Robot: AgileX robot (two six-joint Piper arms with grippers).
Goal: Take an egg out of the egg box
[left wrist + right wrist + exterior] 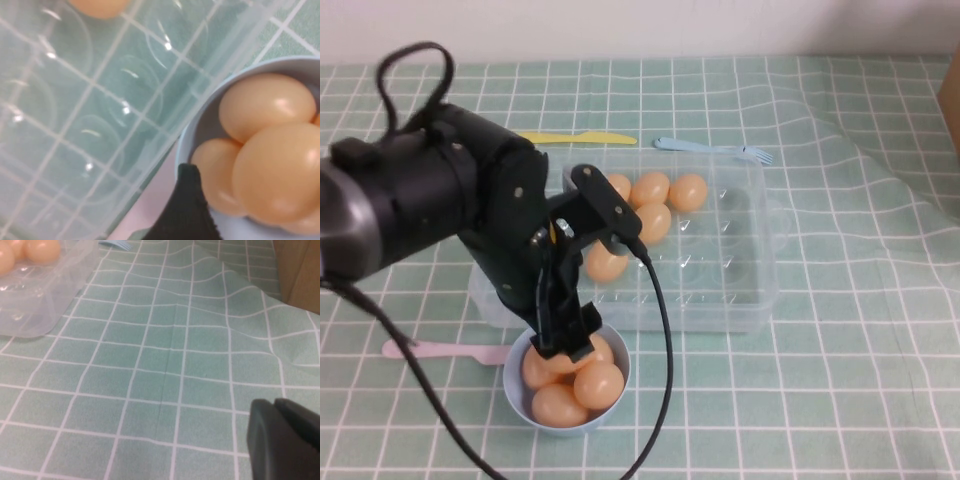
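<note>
The clear plastic egg box (760, 290) lies mid-table with several orange-tan eggs in its middle dimples, one of them this egg (653, 222). My left gripper (567, 348) hangs open just over a light-blue bowl (520, 400) in front of the box; the bowl holds several eggs (598, 385). In the left wrist view one black finger (186, 200) stands at the bowl's rim (240, 75), apart from the big top egg (280, 170), beside the egg box (100, 125). My right gripper (275, 407) is shut and empty over bare cloth, right of the box (45, 295).
A yellow knife (575, 138) and a blue fork (710, 148) lie behind the box. A pink utensil (440, 350) lies left of the bowl. A brown box (950, 100) stands at the right edge. The green checked cloth is wrinkled at the right.
</note>
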